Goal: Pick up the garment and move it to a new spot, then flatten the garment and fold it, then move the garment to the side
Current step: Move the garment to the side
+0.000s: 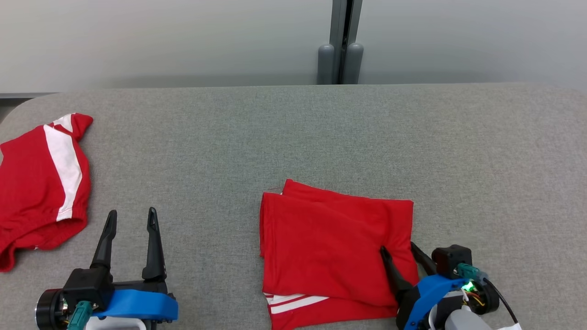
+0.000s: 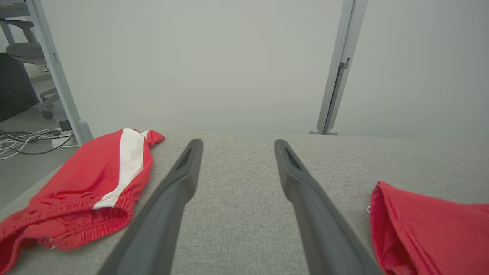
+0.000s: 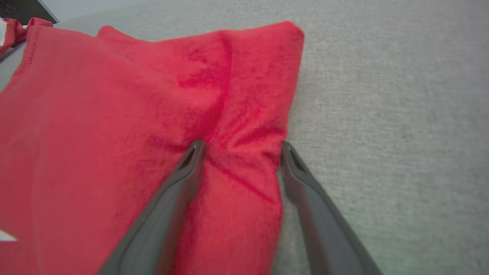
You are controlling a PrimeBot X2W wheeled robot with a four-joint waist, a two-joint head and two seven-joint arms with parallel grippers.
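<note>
Head view, folded garment [image 1: 330,247] on tbl [image 1: 321,133], right claw [image 1: 398,247] straddling edge

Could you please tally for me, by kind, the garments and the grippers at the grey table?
Red fabric garments with white stripes: 2 (folded garment, rumpled garment)
Dark two-fingered grippers: 2 (left gripper, right gripper)
Total: 4
</note>
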